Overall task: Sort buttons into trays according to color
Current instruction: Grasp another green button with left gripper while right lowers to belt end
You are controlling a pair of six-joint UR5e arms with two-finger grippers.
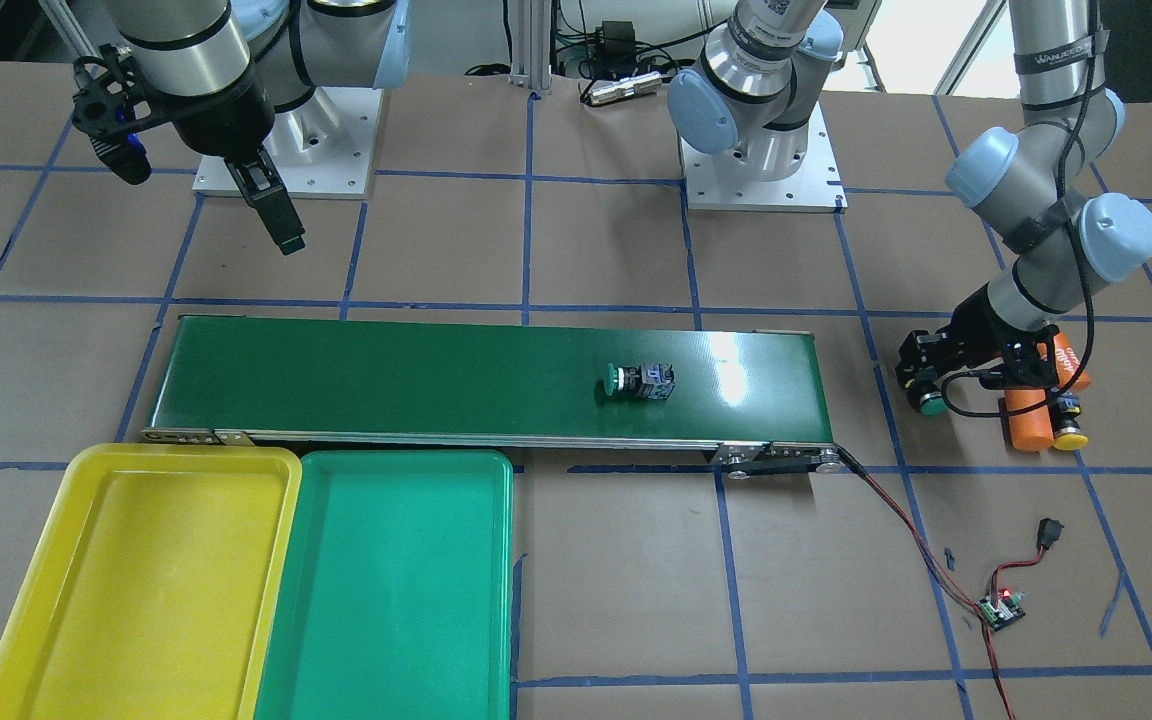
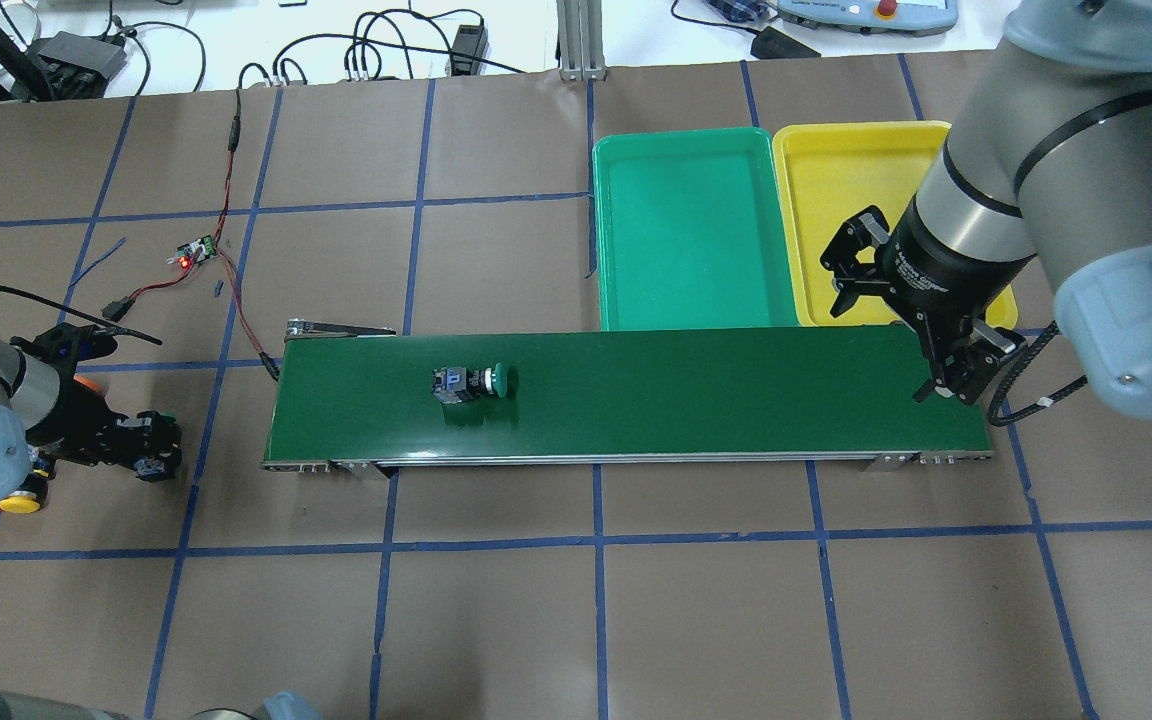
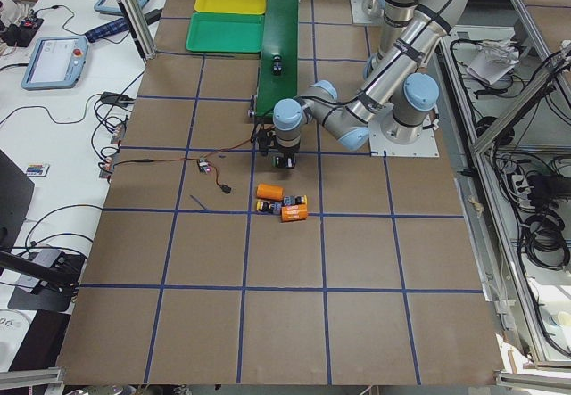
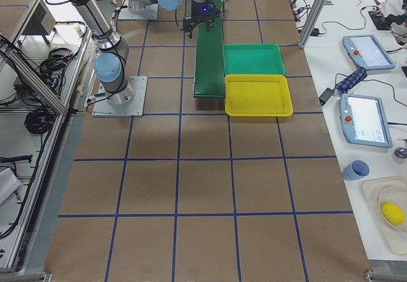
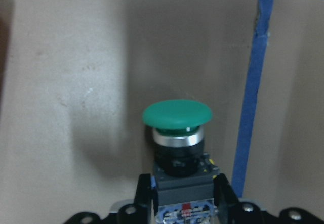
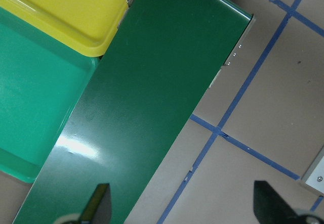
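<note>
My left gripper is shut on a green button by its black body, low over the brown paper beside the belt's end; it also shows in the overhead view. A second green button lies on its side on the dark-green belt. A yellow button sits by the orange cylinders. My right gripper is open and empty, above the belt's other end near the trays. The yellow tray and the green tray lie side by side, both empty.
The long conveyor belt runs across the table's middle. Two orange cylinders lie next to my left gripper. A small circuit board with red and black wires lies beyond the belt's end. Blue tape lines grid the brown paper.
</note>
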